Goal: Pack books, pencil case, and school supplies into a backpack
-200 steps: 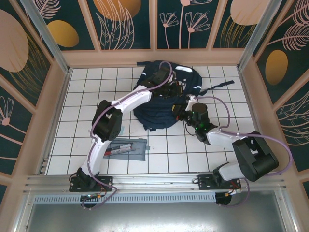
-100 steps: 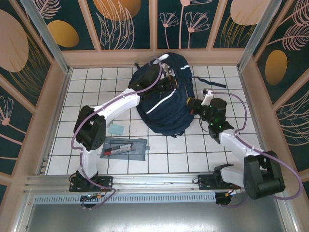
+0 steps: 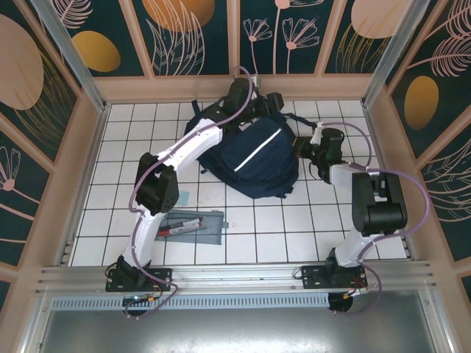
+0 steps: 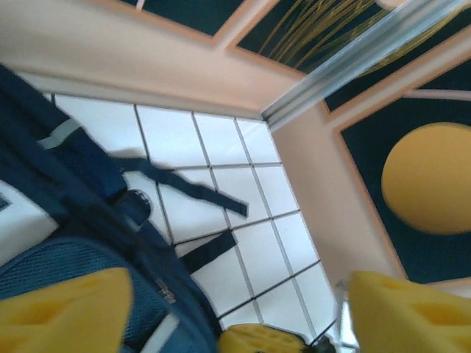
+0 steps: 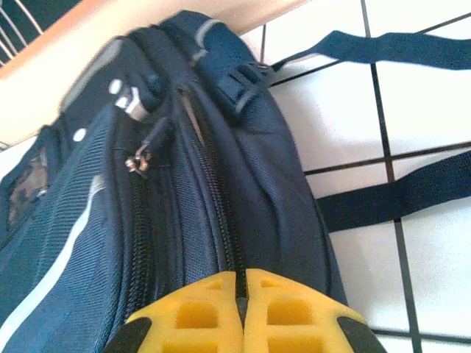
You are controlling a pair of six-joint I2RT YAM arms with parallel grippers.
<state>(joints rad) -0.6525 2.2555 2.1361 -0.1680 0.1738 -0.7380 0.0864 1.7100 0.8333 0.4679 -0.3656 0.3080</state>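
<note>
The soft backpack (image 3: 254,158) likely sags, so grip its zipper seam. The left pincer (image 4: 235,309) gapes empty. The right pincer (image 5: 243,309) is closed against the fabric.

Top cam high at near edge, facing down on whole table (image 3: 118,154), wrist cams v. close, all share backpack (image 3: 265,173).
</note>
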